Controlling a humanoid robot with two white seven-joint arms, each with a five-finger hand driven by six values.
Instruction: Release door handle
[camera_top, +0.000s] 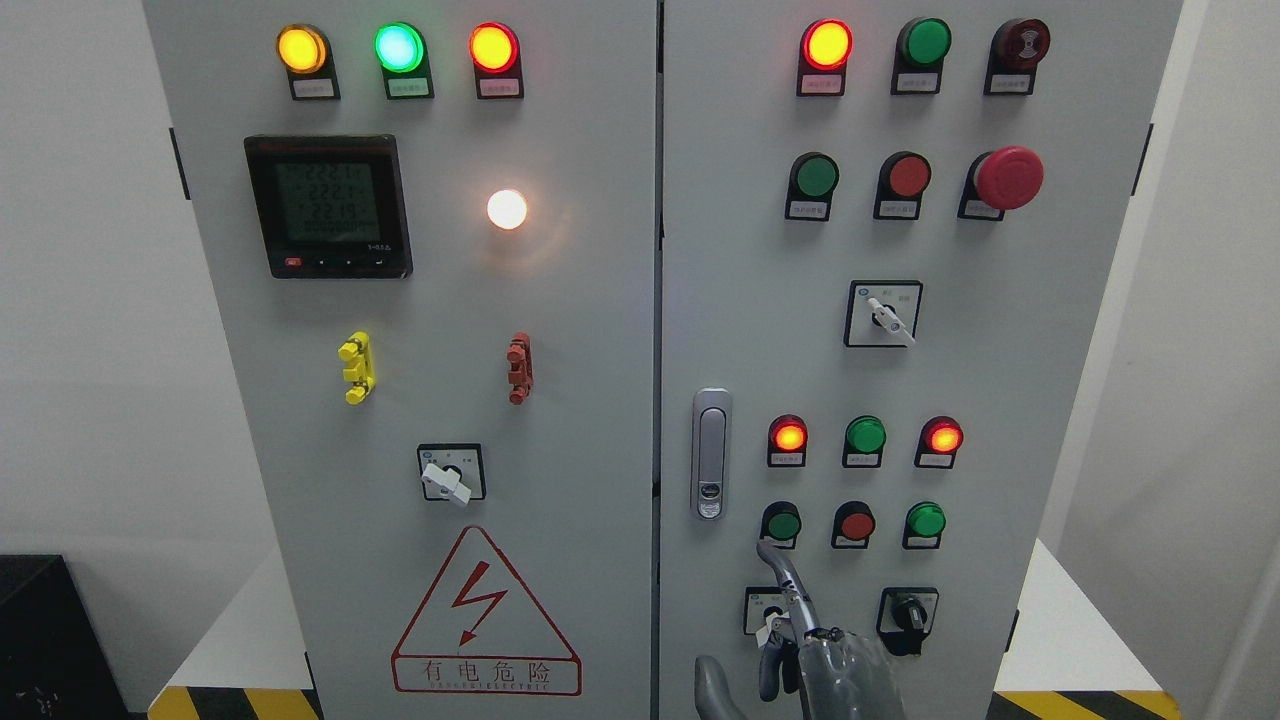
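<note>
The silver door handle (711, 455) is set upright at the left edge of the right cabinet door (1000, 380), which looks closed. My right hand (772, 640) rises from the bottom edge, below and slightly right of the handle, and does not touch it. Its index finger (783, 572) points up and to the left, its thumb (712, 688) sticks out to the left, and the other fingers are loosely curled around nothing. The left hand is out of view.
The left door (560, 420) carries a meter (328, 206), lamps, a rotary switch (450, 474) and a red warning triangle (485, 620). Buttons, lit lamps, selector switches (908, 615) and a red emergency stop (1008, 178) crowd the right door around my hand. White walls stand on both sides.
</note>
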